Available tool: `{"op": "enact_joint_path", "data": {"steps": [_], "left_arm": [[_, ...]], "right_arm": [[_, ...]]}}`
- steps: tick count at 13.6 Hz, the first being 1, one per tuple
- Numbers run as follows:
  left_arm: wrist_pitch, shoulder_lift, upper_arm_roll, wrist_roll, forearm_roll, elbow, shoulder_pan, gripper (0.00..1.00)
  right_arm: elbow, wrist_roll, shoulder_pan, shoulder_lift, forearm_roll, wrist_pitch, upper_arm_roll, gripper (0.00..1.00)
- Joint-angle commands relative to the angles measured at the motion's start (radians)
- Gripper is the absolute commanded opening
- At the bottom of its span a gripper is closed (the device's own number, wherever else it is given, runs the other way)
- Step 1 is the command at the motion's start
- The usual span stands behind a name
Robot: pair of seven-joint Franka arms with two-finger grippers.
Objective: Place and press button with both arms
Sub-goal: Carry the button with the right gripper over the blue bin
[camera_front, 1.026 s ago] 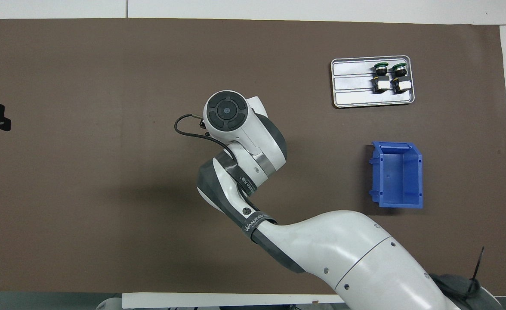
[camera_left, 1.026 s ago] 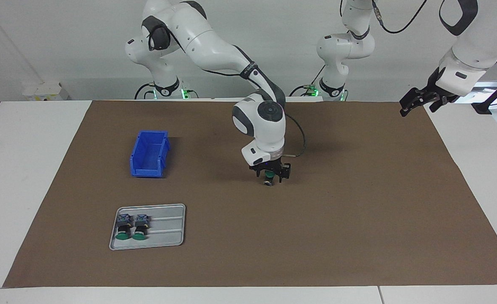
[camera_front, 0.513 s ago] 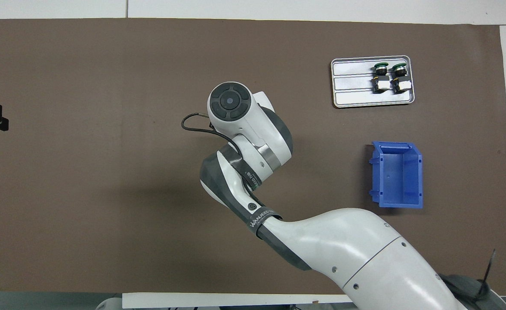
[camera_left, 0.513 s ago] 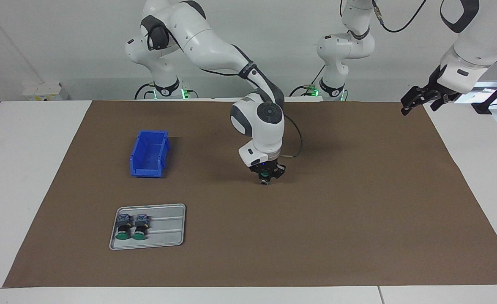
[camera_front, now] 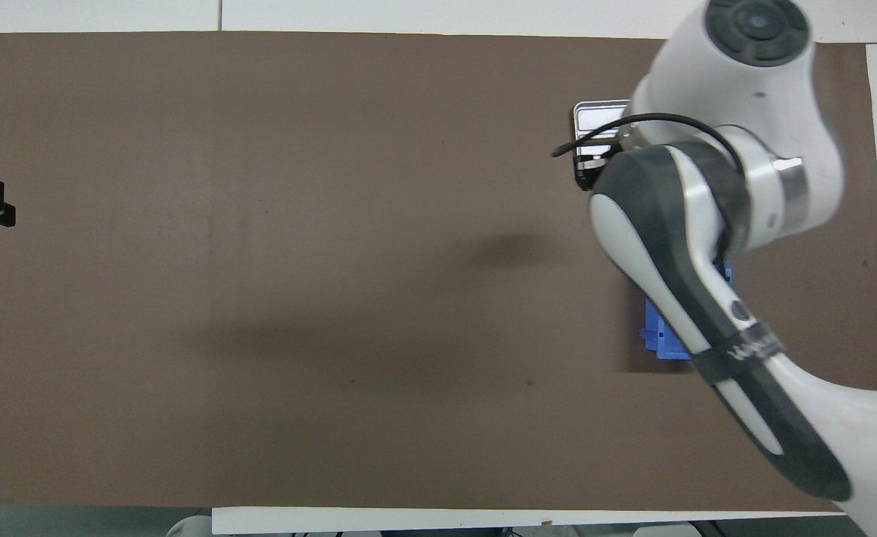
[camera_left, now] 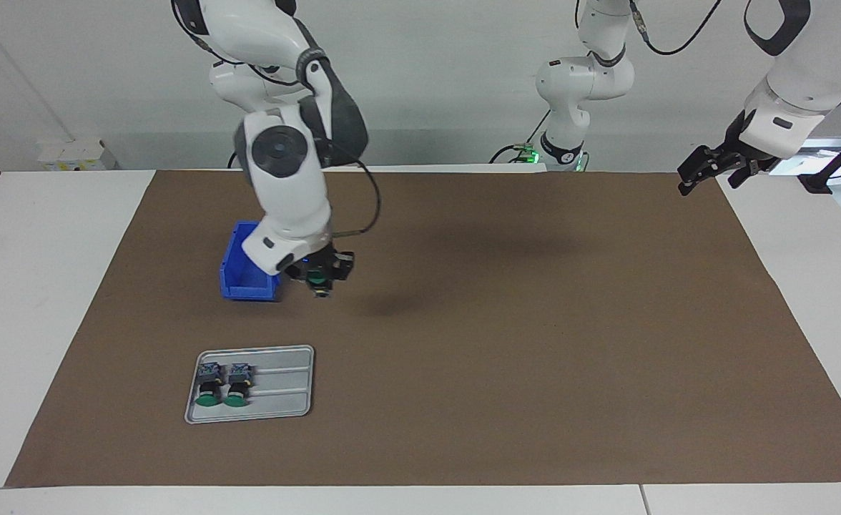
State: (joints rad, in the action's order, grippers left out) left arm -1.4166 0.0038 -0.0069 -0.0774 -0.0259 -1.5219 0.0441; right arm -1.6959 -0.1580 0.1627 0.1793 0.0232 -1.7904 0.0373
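The right gripper (camera_left: 320, 275) holds a green button (camera_left: 316, 280) tight, up in the air just beside the blue bin (camera_left: 247, 275). It is not put down or pressed yet. The left gripper (camera_left: 706, 169) waits open, well apart from the bin.

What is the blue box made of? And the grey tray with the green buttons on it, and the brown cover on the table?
The blue box looks like moulded plastic: bright even colour, slightly glossy walls. The grey tray looks like metal or metal-look plastic: pale sheen, pressed ridges, rounded rim; I cannot tell which. The brown cover looks like matte paper or card: flat, dull, no shine.
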Motion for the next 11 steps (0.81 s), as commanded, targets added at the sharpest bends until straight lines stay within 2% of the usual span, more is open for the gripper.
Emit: {"op": "enact_joint_path", "data": {"steps": [1,3,5,11], "left_arm": [[0.005,-0.007,0.005,0.011,-0.002,0.008,0.005,1.0],[0.013,-0.007,0.001,0.019,-0.003,0.008,0.005,1.0],[0.013,-0.013,-0.004,0.1,0.0,0.008,0.007,1.0],[0.054,0.001,-0.01,0.11,0.041,0.038,0.013,1.0]], "right_arm": [[-0.319,0.179,-0.136,-0.196,-0.017,-0.128,0.018,0.0],[-0.466,0.289,-0.21,-0.246,-0.034,-0.254,0.018,0.0],[-0.571,0.304,-0.218,-0.271,-0.035,-0.361,0.016,0.0],[-0.599,0.302,-0.213,-0.258,-0.037,-0.371,0.016,0.01]]}}
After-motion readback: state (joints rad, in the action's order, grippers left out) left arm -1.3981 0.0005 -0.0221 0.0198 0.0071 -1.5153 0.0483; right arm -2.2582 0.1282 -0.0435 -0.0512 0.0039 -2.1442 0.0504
